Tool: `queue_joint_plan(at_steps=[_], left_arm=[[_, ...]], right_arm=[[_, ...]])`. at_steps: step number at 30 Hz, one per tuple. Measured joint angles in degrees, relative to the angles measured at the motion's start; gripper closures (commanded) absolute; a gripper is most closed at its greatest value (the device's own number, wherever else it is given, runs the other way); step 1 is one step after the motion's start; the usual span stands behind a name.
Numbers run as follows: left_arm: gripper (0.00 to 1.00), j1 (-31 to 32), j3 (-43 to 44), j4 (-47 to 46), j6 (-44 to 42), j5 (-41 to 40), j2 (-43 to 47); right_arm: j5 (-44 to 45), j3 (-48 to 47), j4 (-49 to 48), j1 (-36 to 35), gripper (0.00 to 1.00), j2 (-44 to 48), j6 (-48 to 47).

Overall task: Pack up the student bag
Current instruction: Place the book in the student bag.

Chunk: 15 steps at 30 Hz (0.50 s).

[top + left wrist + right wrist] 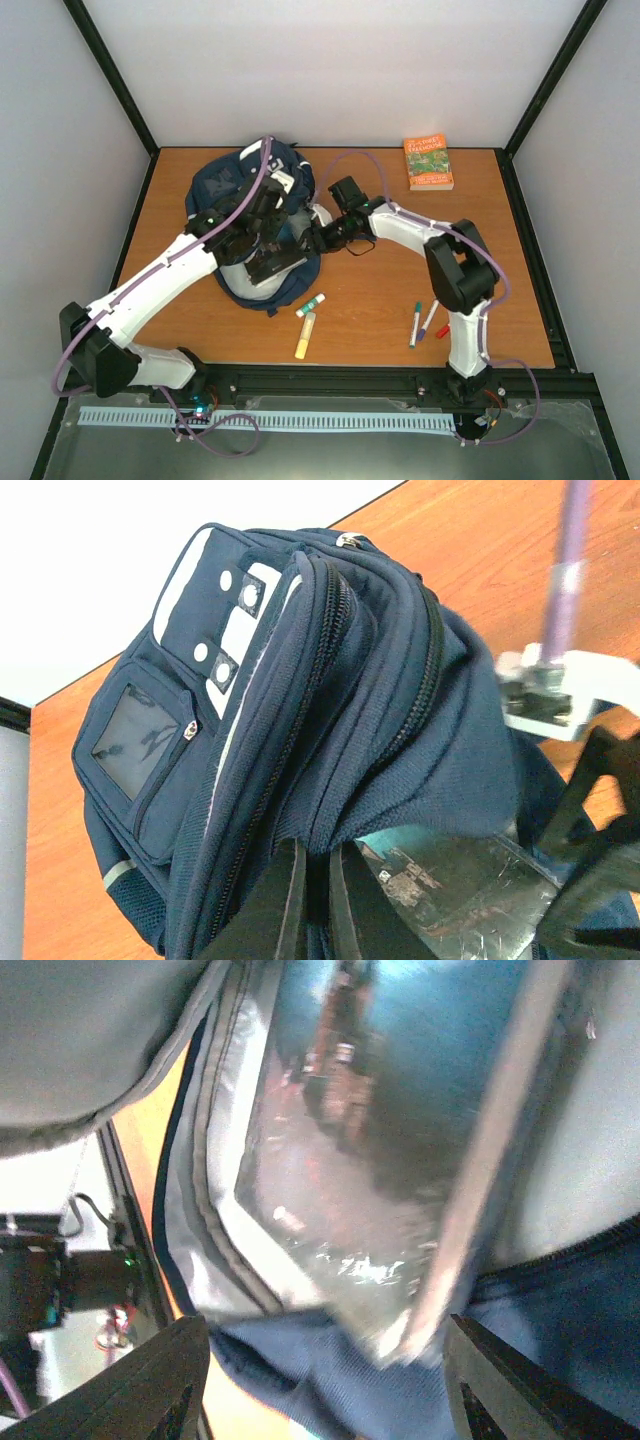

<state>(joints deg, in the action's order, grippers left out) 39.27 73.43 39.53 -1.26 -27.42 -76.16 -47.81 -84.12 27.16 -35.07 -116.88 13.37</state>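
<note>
The navy student bag (232,180) lies at the back left of the table, its white-patched front (215,630) turned up. My left gripper (316,875) is shut on the fabric edge of the bag's opening and holds the flap lifted. A glossy teal-covered book (455,890) sits partly inside the opening, under that flap. My right gripper (330,1390) is open at the bag's mouth, its dark fingers (160,1380) wide on either side of the book's (380,1160) near corner without touching it. From above, the left gripper (262,222) and the right gripper (312,238) meet at the bag.
An orange book (428,163) lies at the back right. In front of the bag lie a green-capped stick (311,305) and a yellow highlighter (304,336). Three markers (416,323) lie near the right arm's base. Black frame posts ring the table.
</note>
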Motion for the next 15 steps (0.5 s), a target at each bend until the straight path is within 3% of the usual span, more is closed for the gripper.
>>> queue_joint_plan(at_steps=[6, 11, 13, 15], left_arm=[[0.99, -0.02, -0.81, -0.09, 0.04, 0.00, 1.53], [0.99, -0.07, -1.18, -0.11, 0.20, 0.00, 2.84], [0.99, -0.15, -1.51, -0.11, 0.24, 0.00, 3.48], [0.99, -0.22, -1.75, -0.11, 0.31, 0.00, 3.96]], right_arm=[[5.46, 5.49, 1.68, -0.76, 0.40, 10.51, -10.47], [12.22, 9.07, 3.56, -5.75, 0.48, 16.00, -21.70], [15.19, 9.94, 4.37, -8.31, 0.54, 16.57, -25.57], [17.73, 10.36, 4.70, -10.36, 0.66, 16.57, -29.14]])
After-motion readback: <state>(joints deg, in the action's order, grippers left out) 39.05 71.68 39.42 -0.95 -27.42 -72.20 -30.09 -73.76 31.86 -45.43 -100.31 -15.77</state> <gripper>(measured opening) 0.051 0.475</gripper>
